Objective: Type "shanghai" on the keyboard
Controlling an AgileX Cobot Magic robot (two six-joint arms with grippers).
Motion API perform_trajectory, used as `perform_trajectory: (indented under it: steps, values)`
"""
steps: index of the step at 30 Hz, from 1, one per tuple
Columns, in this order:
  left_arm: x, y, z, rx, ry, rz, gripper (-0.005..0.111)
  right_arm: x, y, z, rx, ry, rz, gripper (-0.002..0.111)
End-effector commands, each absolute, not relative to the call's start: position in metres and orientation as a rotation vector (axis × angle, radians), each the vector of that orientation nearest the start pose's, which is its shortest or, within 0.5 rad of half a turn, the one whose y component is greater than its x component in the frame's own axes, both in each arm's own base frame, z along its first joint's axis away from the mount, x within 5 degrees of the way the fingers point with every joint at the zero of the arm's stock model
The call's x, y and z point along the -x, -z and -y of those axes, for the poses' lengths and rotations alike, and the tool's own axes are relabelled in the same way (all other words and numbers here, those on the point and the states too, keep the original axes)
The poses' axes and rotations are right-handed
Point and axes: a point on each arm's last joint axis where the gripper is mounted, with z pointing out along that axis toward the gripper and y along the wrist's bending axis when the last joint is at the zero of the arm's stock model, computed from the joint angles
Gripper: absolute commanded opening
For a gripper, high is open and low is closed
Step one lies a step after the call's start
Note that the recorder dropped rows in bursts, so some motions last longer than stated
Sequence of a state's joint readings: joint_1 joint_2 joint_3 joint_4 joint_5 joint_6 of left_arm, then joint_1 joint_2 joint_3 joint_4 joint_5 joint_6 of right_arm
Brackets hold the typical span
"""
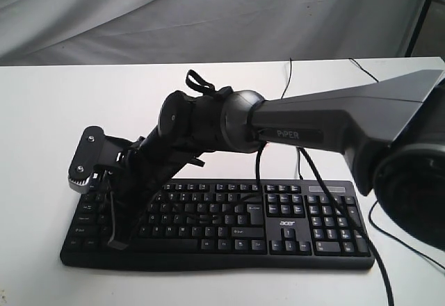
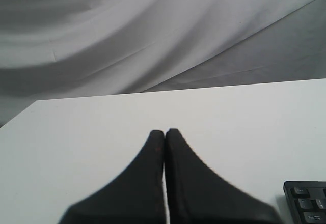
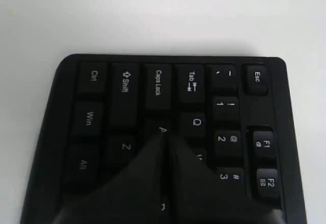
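Right pincer (image 3: 165, 137): jaws closed on nothing, the two black pads pressed together into one blunt wedge that serves as a stylus. The tip stands over the keyboard (image 1: 229, 226), at the edge of the A key (image 3: 162, 130), with Q (image 3: 196, 122) just beside it and Caps Lock (image 3: 158, 84) one key further out. I cannot tell whether the tip is touching the cap or hanging just above it.

Governing relation: the keyboard's long axis runs from the Esc end to the number-pad end, and my right arm lies along that axis, reaching in from the number-pad end to the Caps Lock end. The remaining letters sit back along the keyboard toward its middle, so I judge that the next travel is a lift and a slide along the long axis.

Keyboard: wide, flat, matte black plastic with low square caps, white legends and a small white logo above the arrow keys.

Left pincer (image 2: 164, 132): also closed and empty. It is off the keyboard beyond the Esc corner, so the right is nearer.

The table (image 1: 42, 111) is smooth and white. Grey draped cloth (image 2: 102, 40) hangs beyond the keyboard's far side.
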State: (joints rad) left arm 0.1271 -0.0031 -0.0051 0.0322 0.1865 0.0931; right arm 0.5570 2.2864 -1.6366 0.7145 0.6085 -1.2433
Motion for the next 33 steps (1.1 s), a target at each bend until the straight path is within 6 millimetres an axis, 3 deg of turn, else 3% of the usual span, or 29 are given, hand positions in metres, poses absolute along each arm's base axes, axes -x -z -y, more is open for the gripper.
perform_trajectory:
  steps: [1, 17, 26, 33]
  values:
    - [-0.056, -0.197, -0.007, 0.006, -0.190, -1.667, 0.001, -0.391, -0.119, -0.284, 1.555, -0.456, -2.037, 0.000]
    - [-0.056, -0.197, -0.007, 0.006, -0.190, -1.667, 0.001, -0.388, -0.107, -0.284, 1.600, -0.487, -2.058, 0.000]
    - [-0.056, -0.197, -0.007, 0.006, -0.190, -1.667, 0.001, -0.388, -0.117, -0.284, 1.620, -0.470, -2.033, 0.000]
    - [-0.056, -0.197, -0.007, 0.006, -0.190, -1.667, 0.001, -0.386, -0.146, -0.283, 1.601, -0.461, -1.982, 0.000]
